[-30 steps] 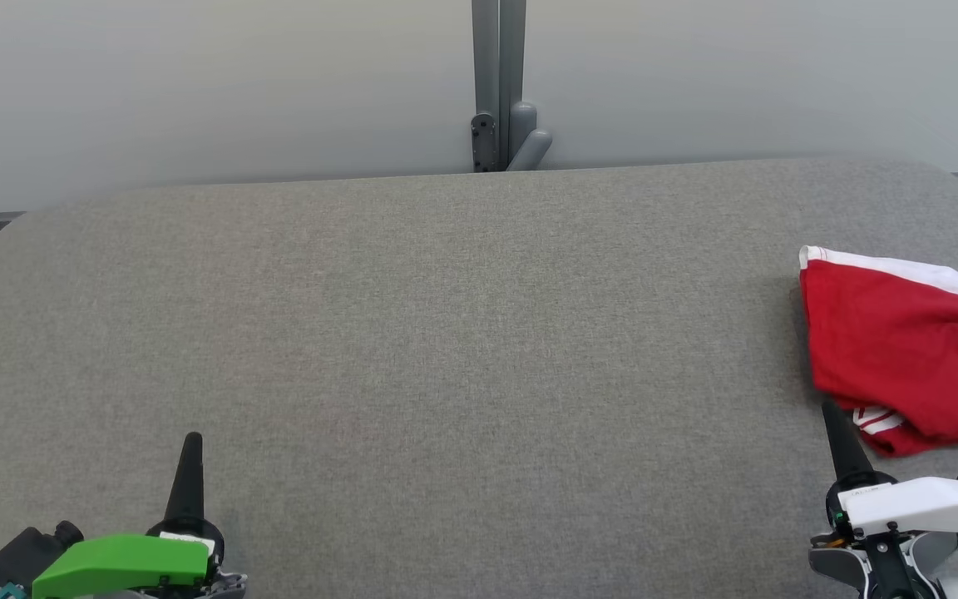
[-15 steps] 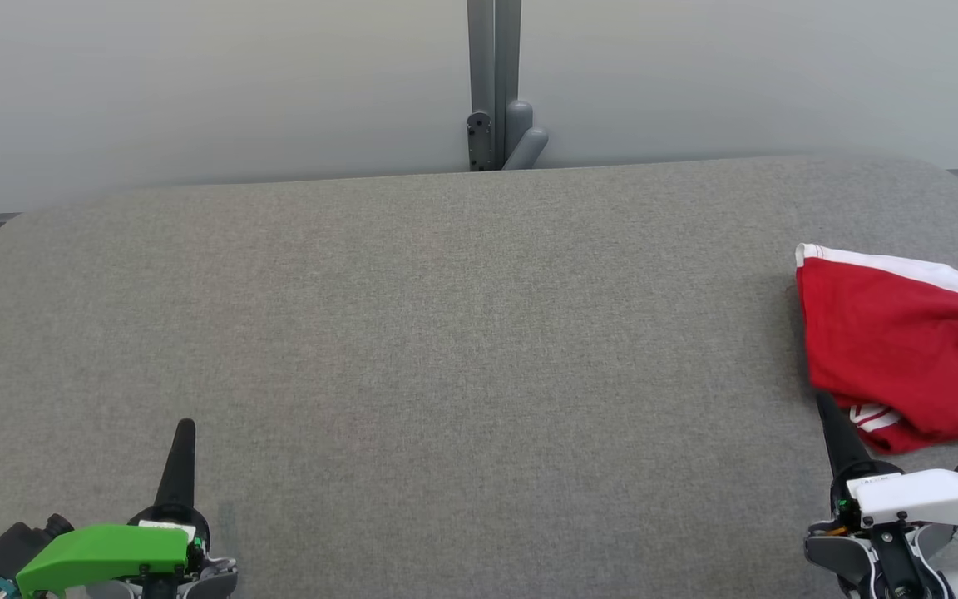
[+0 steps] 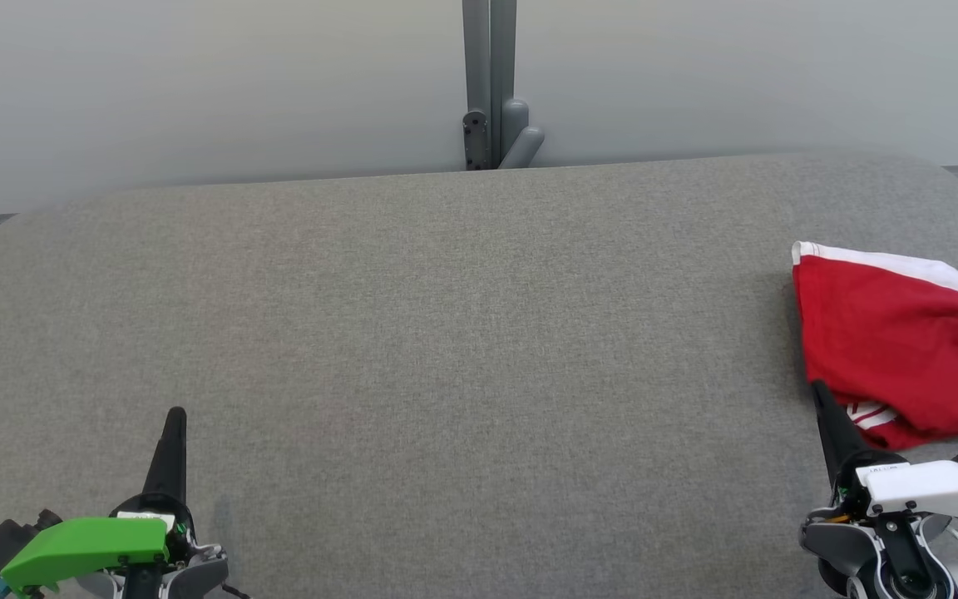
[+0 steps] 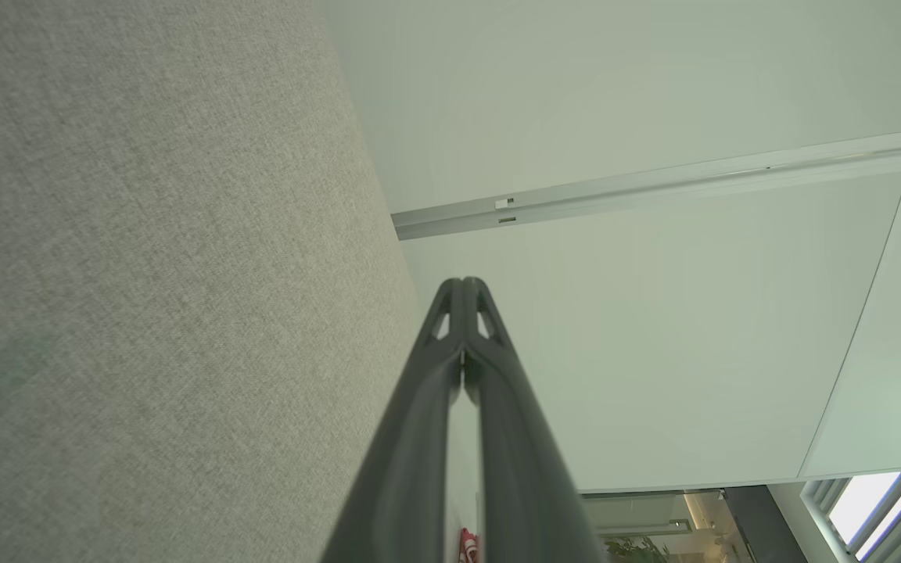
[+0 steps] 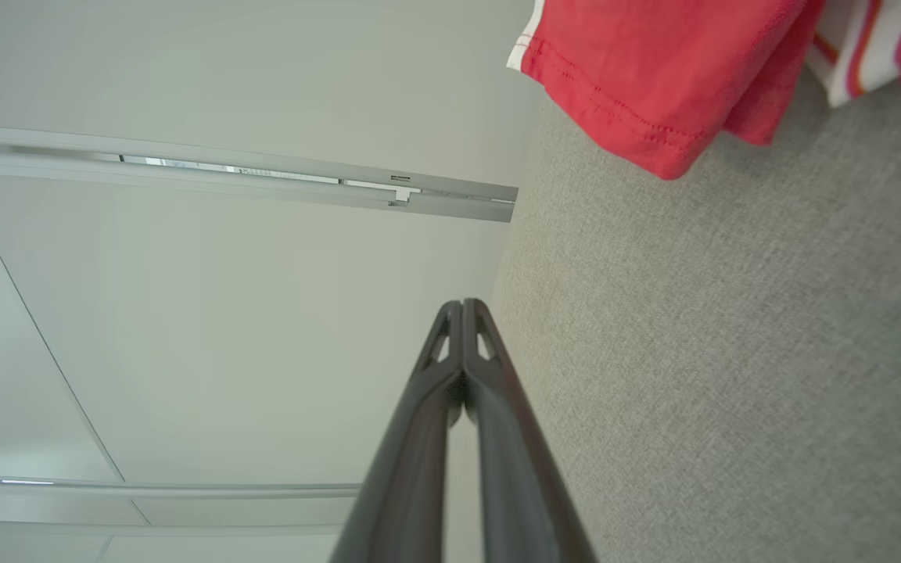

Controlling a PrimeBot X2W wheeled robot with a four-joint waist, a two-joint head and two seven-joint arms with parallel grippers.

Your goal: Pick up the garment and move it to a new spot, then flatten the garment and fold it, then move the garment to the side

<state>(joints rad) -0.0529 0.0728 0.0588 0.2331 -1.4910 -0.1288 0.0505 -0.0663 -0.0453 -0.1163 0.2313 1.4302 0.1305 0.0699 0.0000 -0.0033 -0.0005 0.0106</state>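
Observation:
The garment is red with white trim and lettering, lying folded over at the right edge of the grey fabric table. It also shows at the top of the right wrist view, garment. My right gripper is shut and empty, its tip just beside the garment's near left corner. My left gripper is shut and empty at the lower left, far from the garment. Both wrist views show the fingers pressed together: left gripper, right gripper.
A pale wall stands behind the table, with a grey post and bracket at its middle. The table's corners are rounded and its far edge runs under the wall.
The whole head view has shifted slightly, so the camera moved. Both grippers sit a little higher and further left in the picture; both stay shut.

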